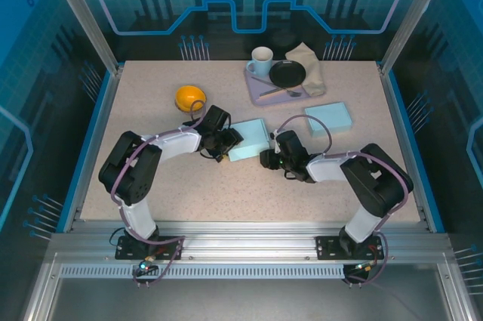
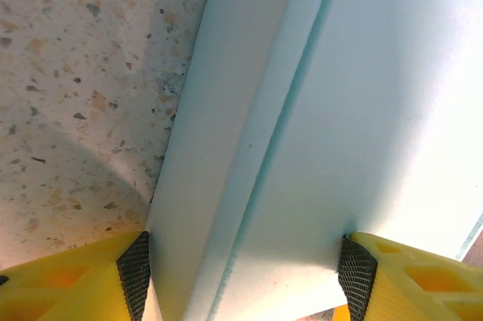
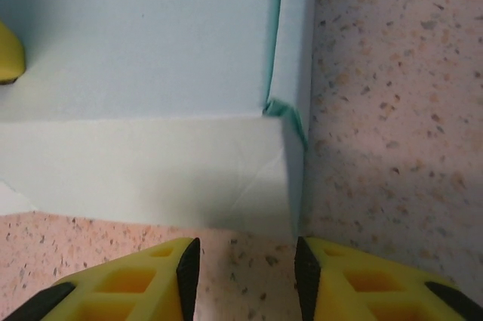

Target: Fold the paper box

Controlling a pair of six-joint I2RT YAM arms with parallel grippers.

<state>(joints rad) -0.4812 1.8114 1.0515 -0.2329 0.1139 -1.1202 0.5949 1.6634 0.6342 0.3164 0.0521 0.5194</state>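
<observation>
Top external view first: nearest me, the two arms are reaching inward over the speckled table [image 1: 226, 192]. They are meeting around the paper box [image 1: 250, 140], which is lying flat near the middle of the table. The left gripper [image 1: 229, 142] is pressing in at the box's left end. The right gripper [image 1: 266, 159] is sitting low at its near right corner.

Left wrist camera is showing me the black pads [image 2: 136, 276] touching the pale blue box, so that gripper is clamping only the box's left end. A seam is running lengthwise up the panel between them.

Right wrist camera is showing the yellow fingers [image 3: 151, 283] standing a little apart with bare table between them, just short of the box's near edge. That gripper is holding nothing. A flap is lying along that edge, and a narrow side wall is running up the box's right side, with a small crease where the two are meeting.

Farther back on the right, a second pale blue box [image 1: 329, 117] is lying flat, apart from the first. To the left, an orange bowl [image 1: 190, 97] is sitting just beyond the left arm's wrist. At the far edge, a lavender tray [image 1: 255, 87] is carrying a light blue mug [image 1: 261, 60], a black dish [image 1: 287, 73] and a spoon [image 1: 278, 93]. A beige napkin [image 1: 312, 68] is resting along its right side.
</observation>
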